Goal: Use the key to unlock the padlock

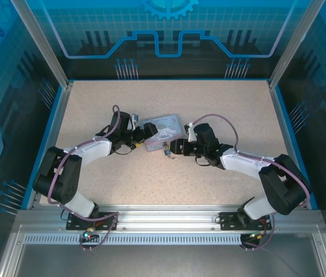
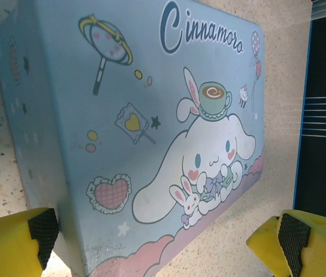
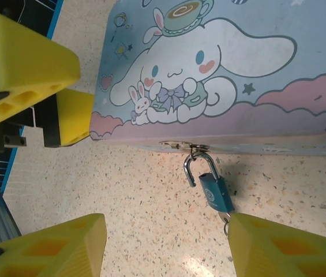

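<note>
From above, the Cinnamoroll tin (image 1: 164,128) lay mid-tabletop (image 1: 151,184), with the left gripper (image 1: 143,137) at its 9 o'clock and the right gripper (image 1: 172,148) at its 5 o'clock.

On the left wrist camera, the jaws were spread wide, straddling the tin's near end.

On the right wrist camera, the jaws were spread too. The blue padlock (image 3: 214,194) hung from the hasp (image 3: 180,145) on the tin's 6 o'clock edge, its body resting on the tabletop between the fingers. A metal bit (image 3: 225,219) poked out below it, and I could not tell whether that was the key.

On the tin lid (image 2: 53,86) — "Cinnamoro", dark script.
</note>
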Controlling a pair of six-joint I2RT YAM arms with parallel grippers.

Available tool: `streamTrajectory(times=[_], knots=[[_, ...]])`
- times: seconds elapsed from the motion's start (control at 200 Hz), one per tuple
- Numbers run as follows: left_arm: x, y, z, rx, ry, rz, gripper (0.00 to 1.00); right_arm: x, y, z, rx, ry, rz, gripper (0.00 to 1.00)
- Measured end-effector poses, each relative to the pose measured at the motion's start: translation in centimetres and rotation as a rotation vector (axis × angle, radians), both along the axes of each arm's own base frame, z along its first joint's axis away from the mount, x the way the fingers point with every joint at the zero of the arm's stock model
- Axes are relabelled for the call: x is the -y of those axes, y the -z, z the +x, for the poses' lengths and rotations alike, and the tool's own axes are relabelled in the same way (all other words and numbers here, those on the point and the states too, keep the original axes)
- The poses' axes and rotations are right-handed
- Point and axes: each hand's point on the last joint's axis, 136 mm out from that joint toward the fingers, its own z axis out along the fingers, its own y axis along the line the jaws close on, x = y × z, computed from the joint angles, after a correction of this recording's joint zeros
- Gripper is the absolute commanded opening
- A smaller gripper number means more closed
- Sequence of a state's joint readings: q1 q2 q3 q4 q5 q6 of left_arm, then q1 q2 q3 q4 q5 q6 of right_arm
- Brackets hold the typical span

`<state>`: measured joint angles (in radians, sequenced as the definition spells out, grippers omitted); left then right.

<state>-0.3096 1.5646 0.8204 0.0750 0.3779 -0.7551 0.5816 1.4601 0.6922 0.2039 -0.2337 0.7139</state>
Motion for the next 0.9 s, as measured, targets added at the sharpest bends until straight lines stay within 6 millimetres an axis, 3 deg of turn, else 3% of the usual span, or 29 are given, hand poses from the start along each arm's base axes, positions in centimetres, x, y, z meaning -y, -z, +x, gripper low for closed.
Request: streamTrajectory(times=[0.505, 0.9], knots=[[-1.3, -5.3, -2.1, 0.130, -0.019, -0.036, 0.99, 1.2, 2.0, -0.7, -0.010, -0.016, -0.089, 0.56], [-1.3, -5.9, -2.6, 0.124, -0.024, -0.064, 0.99, 1.8, 6.1, -0.5, -0.055, -0.046, -0.214, 0.49]])
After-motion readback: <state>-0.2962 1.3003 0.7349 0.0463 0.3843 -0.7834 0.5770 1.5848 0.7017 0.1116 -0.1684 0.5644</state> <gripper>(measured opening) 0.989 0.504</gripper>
